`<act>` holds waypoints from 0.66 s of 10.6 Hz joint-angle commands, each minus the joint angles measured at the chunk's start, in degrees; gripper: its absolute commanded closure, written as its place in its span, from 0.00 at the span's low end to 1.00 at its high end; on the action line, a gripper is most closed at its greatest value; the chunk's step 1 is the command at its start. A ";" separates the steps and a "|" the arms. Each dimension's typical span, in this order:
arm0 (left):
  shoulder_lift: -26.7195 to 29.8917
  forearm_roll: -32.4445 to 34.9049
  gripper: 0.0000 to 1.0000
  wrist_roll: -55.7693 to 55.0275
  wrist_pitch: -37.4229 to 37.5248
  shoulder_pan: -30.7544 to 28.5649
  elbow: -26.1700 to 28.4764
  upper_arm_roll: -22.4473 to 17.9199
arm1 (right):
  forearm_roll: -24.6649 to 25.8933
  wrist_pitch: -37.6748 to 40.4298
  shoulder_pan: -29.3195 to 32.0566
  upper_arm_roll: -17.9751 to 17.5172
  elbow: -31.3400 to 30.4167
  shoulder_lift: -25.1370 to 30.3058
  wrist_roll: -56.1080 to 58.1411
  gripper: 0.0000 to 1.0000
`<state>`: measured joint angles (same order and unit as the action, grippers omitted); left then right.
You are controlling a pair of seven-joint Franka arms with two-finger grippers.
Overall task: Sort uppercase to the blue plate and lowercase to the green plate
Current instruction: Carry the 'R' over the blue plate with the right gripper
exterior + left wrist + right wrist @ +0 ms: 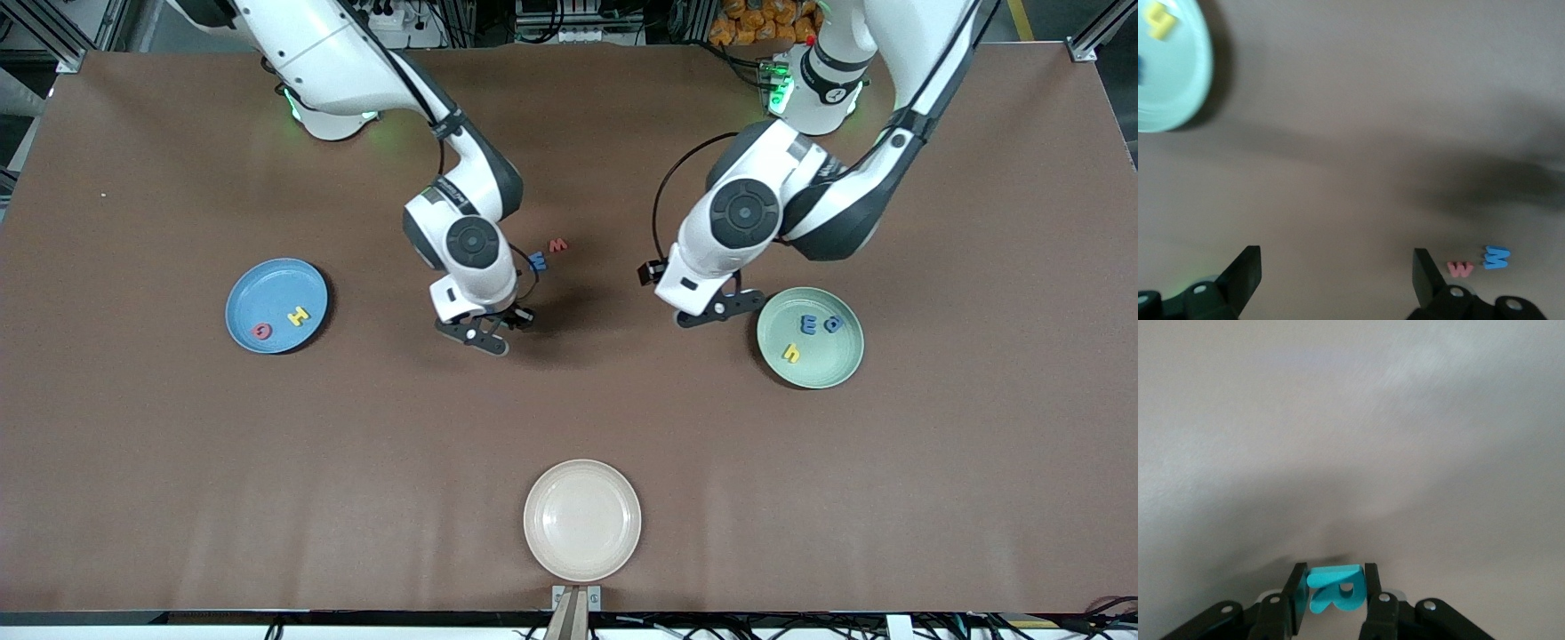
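My right gripper hangs over bare table near the middle, shut on the teal R, which stands between its fingers. The blue plate toward the right arm's end holds the red Q and yellow H. The green plate holds a blue m, a blue p shape and a yellow h. The blue W and red w lie side by side on the table beside the right wrist. My left gripper is open and holds nothing, beside the green plate.
A cream plate sits at the table edge nearest the front camera. The left wrist view shows the green plate's rim, the red w and the blue W.
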<state>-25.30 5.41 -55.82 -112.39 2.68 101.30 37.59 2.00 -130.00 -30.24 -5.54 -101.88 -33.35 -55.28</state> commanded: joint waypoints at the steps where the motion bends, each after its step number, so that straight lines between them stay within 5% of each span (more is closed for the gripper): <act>1: -1.93 1.87 0.00 -6.29 -9.47 4.50 4.50 0.73 | -5.23 7.18 2.64 2.88 -1.22 4.94 14.62 0.71; 4: -7.38 16.16 0.00 -7.83 -12.67 10.40 4.60 0.90 | -5.25 11.87 5.01 7.98 -2.00 7.15 29.21 0.71; 7: -12.39 28.75 0.00 -0.81 -19.50 14.28 4.43 1.78 | -5.25 11.88 6.07 17.20 -4.73 8.30 50.64 0.71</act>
<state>-35.51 29.88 -60.18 -128.98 16.24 106.33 38.75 -2.04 -118.11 -24.90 8.48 -103.48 -27.35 -13.67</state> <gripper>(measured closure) 0.000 0.612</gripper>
